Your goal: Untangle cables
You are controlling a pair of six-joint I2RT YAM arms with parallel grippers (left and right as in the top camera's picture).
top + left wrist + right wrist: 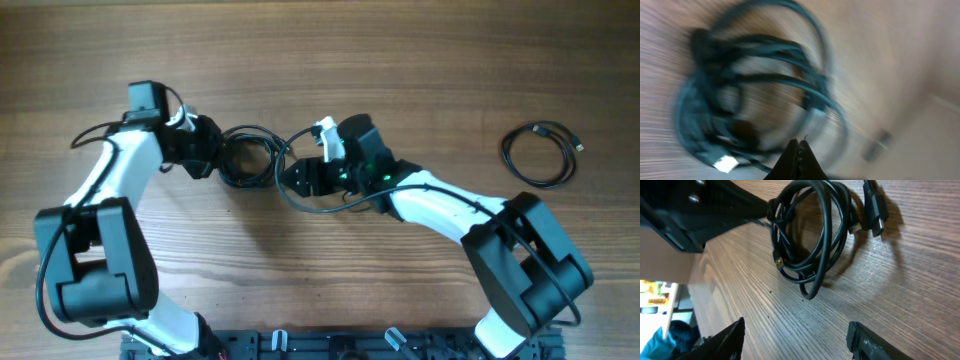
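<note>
A tangled bundle of thin black cables [248, 155] lies on the wooden table between the two arms. In the right wrist view the bundle [810, 235] shows as a loose coil with a black plug [875, 210] beside it. My left gripper [212, 152] is shut, its tips at the coil's left edge; the left wrist view is blurred, with the gripper [798, 142] in front of the coil [755, 85]. Whether a strand is pinched does not show. My right gripper [298, 178] stands open just right of the bundle, with only bare wood between its fingers [730, 340].
Another thin black cable [540, 155], coiled on its own, lies at the far right of the table. The left arm's base [232, 343] and the right arm's base [441, 343] stand near the front edge. A strand loops under the right wrist [320, 205].
</note>
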